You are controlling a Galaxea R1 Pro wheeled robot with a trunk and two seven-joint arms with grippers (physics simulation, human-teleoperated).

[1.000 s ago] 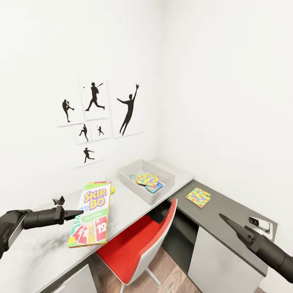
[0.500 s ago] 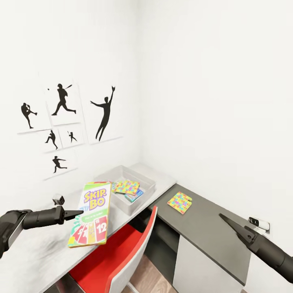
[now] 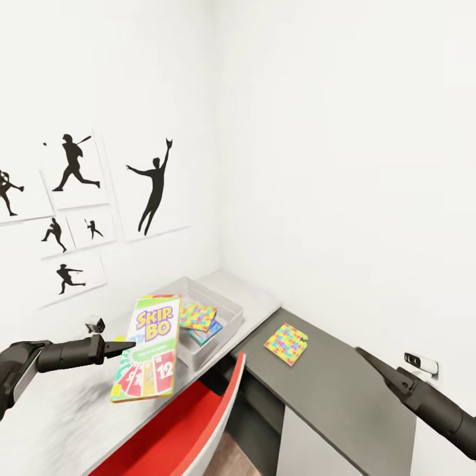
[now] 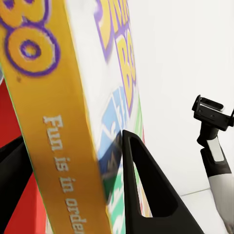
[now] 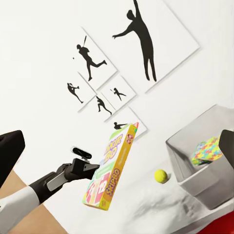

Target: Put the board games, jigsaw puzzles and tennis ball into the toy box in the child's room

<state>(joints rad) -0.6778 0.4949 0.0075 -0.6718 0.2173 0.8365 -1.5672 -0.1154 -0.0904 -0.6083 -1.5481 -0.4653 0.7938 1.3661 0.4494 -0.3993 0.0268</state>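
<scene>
Gripping the SKIP-BO box (image 3: 147, 348), the left claw (image 3: 125, 346) hangs above the table (image 3: 59, 410).

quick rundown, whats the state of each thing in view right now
SKIP-BO box: held in the air, pinched at its edge by the left gripper
toy box: open-topped, on the pale table, colourful flat boxes inside
jigsaw puzzle: flat on the dark cabinet top, outside the toy box
tennis ball: on the table beside the toy box
right gripper: holds nothing
red chair: tucked at the table
</scene>
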